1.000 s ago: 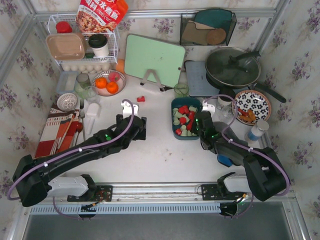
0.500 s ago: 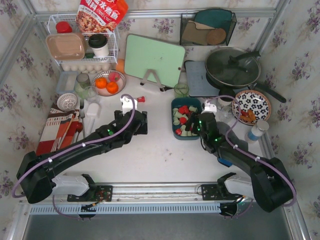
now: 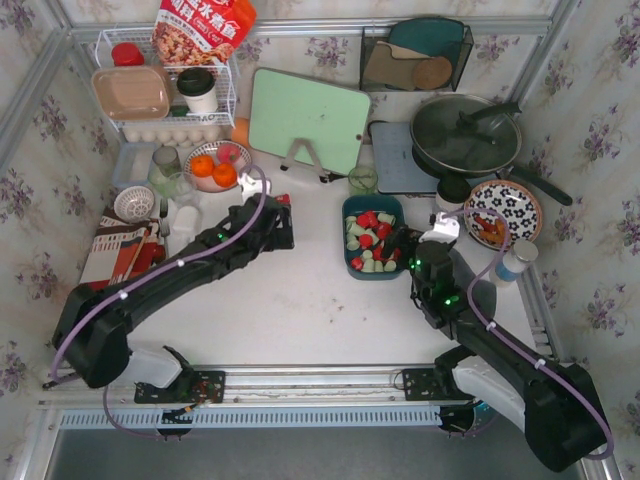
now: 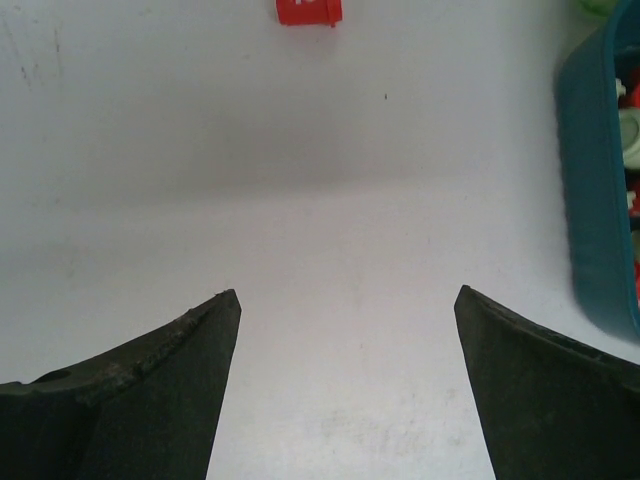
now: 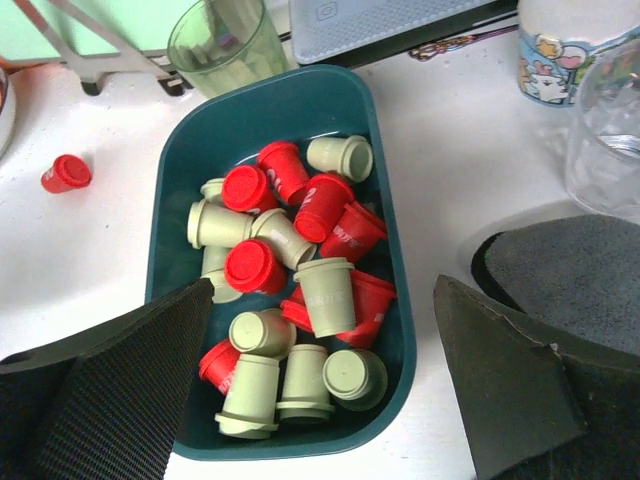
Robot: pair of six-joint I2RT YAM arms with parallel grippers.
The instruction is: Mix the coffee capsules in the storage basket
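White table (image 3: 320, 310) has bare room along its near edge. Mid-table sits the storage basket (image 5: 180, 190), with red and pale-green coffee capsules (image 5: 290, 270) inside (one red capsule (image 4: 309, 10) lies loose to its left). Over bare table the left gripper (image 4: 346, 293) gapes wide, empty; the right gripper (image 5: 322, 283) does likewise at the basket's right rim.

1 red capsule (image 4: 309, 10) cut by the left wrist view's top edge, storage basket (image 4: 597, 185), perhaps mostly, by its right.
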